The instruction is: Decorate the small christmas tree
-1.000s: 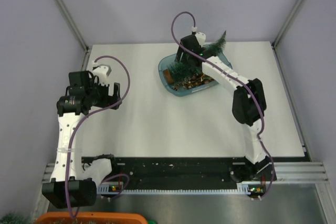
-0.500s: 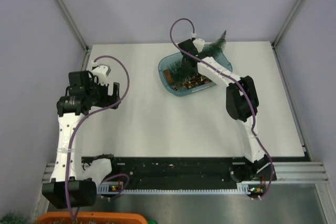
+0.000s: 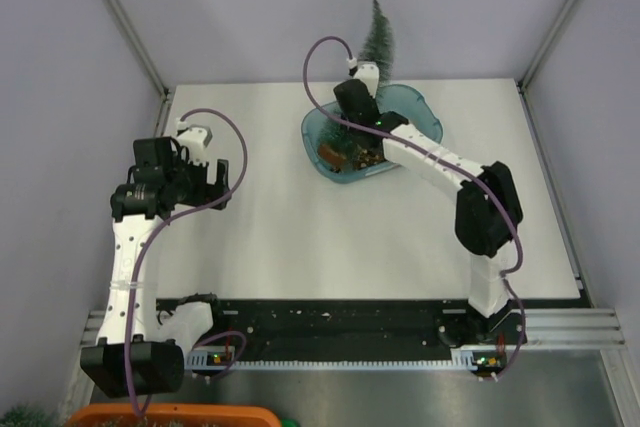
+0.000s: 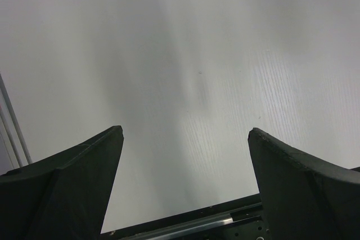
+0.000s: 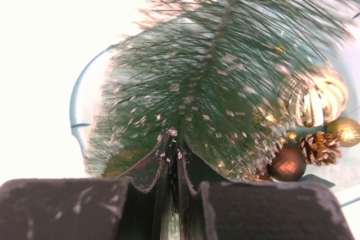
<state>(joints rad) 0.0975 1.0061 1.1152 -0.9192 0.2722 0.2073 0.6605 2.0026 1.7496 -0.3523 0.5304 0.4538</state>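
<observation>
Grips the small christmas tree (image 3: 378,42), a slender cone of dark green bristles flecked with white, in the right hand (image 5: 171,162). Presses the two black fingers (image 5: 145,170) almost together on the low end of the tree, with bristles fanning out above and around them. Cannot make out the base in either view. Points the tip toward the grey back wall in the overhead view, past the far edge of the white counter (image 3: 280,227); cannot tell whether upright or leaning away. Holds it over the far part of the translucent blue oval tray (image 3: 425,119), at the far middle of the counter. Cannot tell whether the bottom of the tree touches the tray.

Leaves a heap of ornaments (image 3: 350,155) lying in the tray. Shows, past the bristles at the right of the wrist view, a ribbed gold ball (image 5: 315,100), a smaller gold ball (image 5: 344,130), a brown pine cone (image 5: 318,145) and a faceted brownish-red ball (image 5: 287,163), all close together.

Carries nothing in the left hand (image 3: 218,187). Spreads its dark fingers (image 4: 84,184) wide apart over bare counter near the left edge, well apart from tray and tree.

Shows the rim of an orange bin (image 3: 170,414) at the bottom edge of the overhead view, nearer than the arm bases.
</observation>
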